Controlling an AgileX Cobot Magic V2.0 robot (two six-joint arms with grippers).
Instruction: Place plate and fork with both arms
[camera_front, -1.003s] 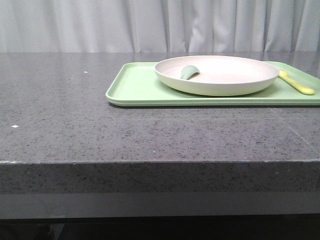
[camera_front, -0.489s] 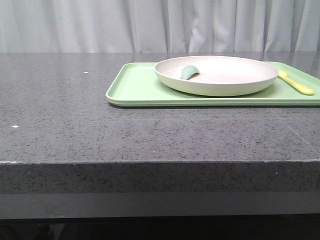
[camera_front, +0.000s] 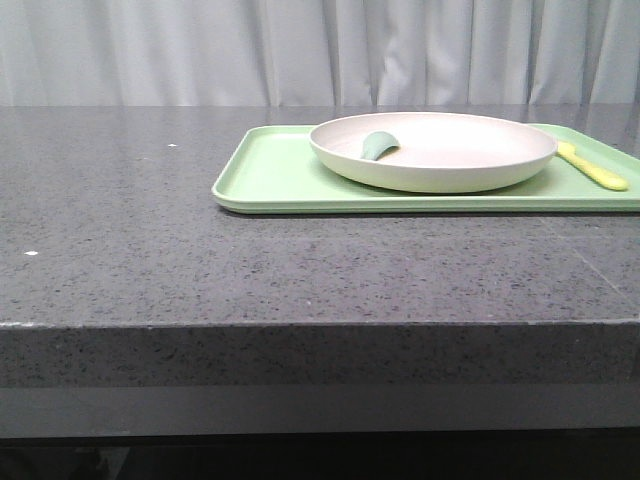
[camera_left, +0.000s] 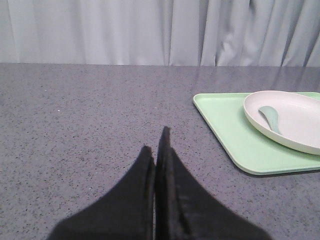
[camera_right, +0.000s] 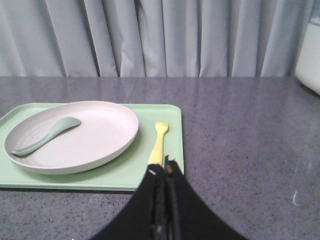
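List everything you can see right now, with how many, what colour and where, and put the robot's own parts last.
tray: one, light green, on the right part of the table.
plate: one, off-white, on the tray.
spoon-like piece: one, teal-green, lying in the plate.
fork: one, pale yellow, on the tray to the right of the plate.
table: one, dark grey speckled.
curtain: pale grey, behind the table.
left gripper: one, black, shut, over bare table.
right gripper: one, black, shut, raised, well short of the fork.
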